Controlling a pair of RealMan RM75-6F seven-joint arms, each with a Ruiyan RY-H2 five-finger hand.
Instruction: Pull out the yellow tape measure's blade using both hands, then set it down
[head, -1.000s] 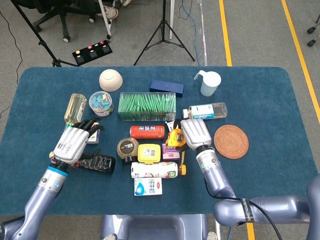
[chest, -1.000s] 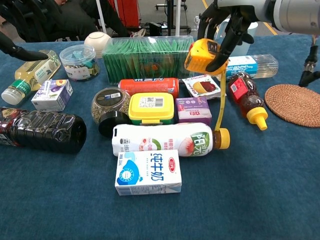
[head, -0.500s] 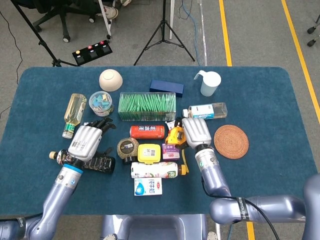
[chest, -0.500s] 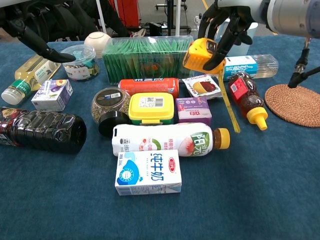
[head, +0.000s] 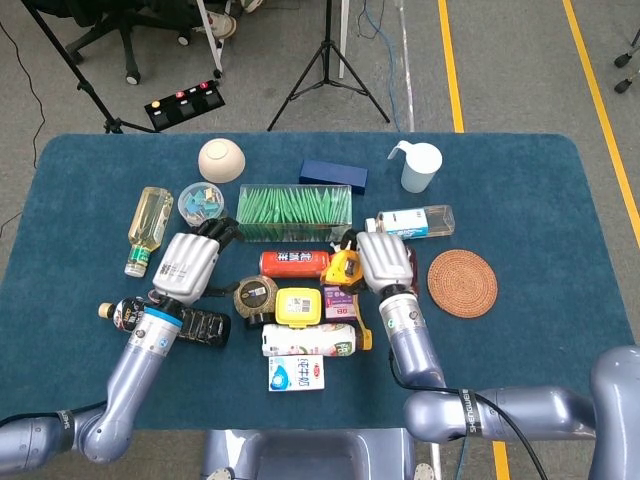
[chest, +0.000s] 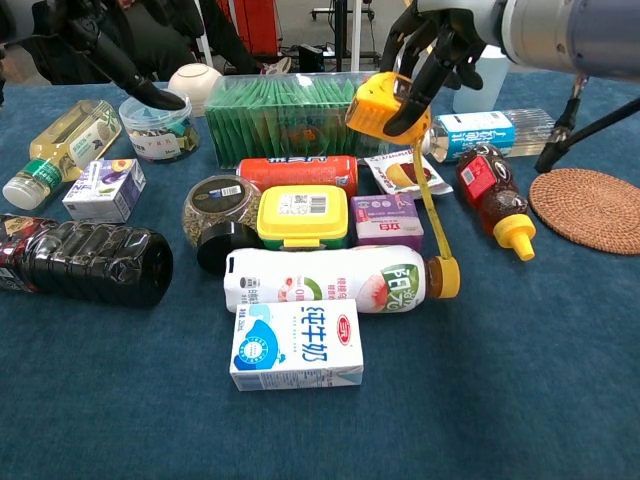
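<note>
Blue tablecloth, grey floor beyond, tripod, yellow floor lines

Tape measure in right hand: glossy yellow plastic case, thin matt yellow blade hanging below. Under it, table cloth is matt blue fabric w/ fine nap; woven coaster to hand's right looks rough fibre. Below left hand, dark bottle = shiny ribbed plastic.
</note>
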